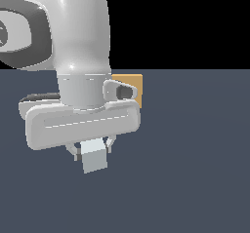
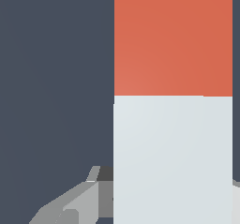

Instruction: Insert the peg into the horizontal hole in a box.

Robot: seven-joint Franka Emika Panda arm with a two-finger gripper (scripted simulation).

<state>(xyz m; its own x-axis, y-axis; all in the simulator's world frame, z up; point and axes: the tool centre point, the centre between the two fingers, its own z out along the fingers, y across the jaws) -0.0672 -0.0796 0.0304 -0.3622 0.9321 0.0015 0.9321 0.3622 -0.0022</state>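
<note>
My gripper (image 1: 93,150) is shut on the peg (image 1: 94,159), whose white-grey end face shows below the hand in the exterior view, held above the floor. In the wrist view the peg (image 2: 173,157) fills much of the picture, white-grey near the fingers (image 2: 70,204) and orange-red (image 2: 173,40) farther out. The tan box (image 1: 134,87) stands behind the arm, mostly hidden by the wrist; only its corner toward the exterior view's right shows. The hole is hidden.
The dark grey floor (image 1: 195,154) spreads around the arm. The arm's large white links (image 1: 73,32) fill the upper part of the exterior view toward its left.
</note>
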